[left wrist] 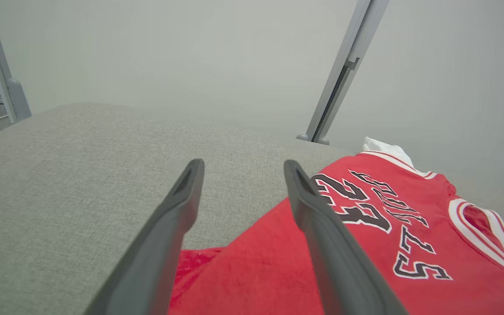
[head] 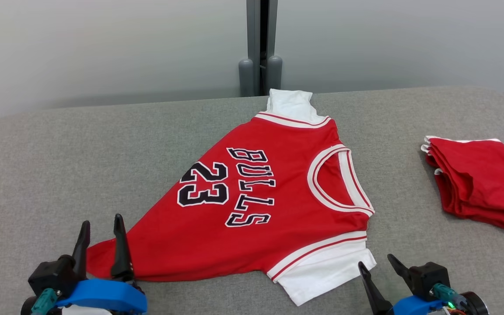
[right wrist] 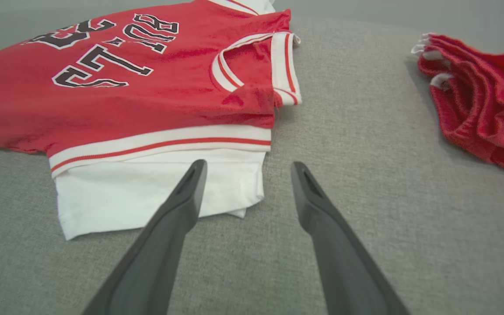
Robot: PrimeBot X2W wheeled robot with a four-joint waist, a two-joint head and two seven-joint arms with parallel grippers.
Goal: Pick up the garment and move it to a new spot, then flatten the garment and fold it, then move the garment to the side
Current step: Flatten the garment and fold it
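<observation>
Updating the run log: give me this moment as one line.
jersey: spread on table, unfolded | left gripper: open at hem corner | right gripper: open by white sleeve | red pile: far right

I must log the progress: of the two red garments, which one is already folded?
The plain red garment at the far right, lying in stacked layers. The BULLS 23 jersey in the middle lies spread out.
</observation>
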